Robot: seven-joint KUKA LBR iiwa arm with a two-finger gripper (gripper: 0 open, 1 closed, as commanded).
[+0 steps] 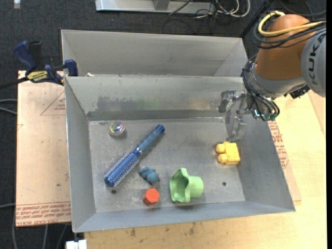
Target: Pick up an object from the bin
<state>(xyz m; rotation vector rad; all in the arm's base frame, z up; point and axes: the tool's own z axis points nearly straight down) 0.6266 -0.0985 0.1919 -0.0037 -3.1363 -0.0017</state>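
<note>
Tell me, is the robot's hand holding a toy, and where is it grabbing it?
No, it holds nothing. The gripper hangs just above the yellow block on the right side of the bin.

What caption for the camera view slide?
End effector over the yellow toy block at the right of the grey bin.

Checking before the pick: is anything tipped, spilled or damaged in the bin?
Only the green cup lies on its side, near the front wall of the bin. Nothing looks spilled or broken.
</note>
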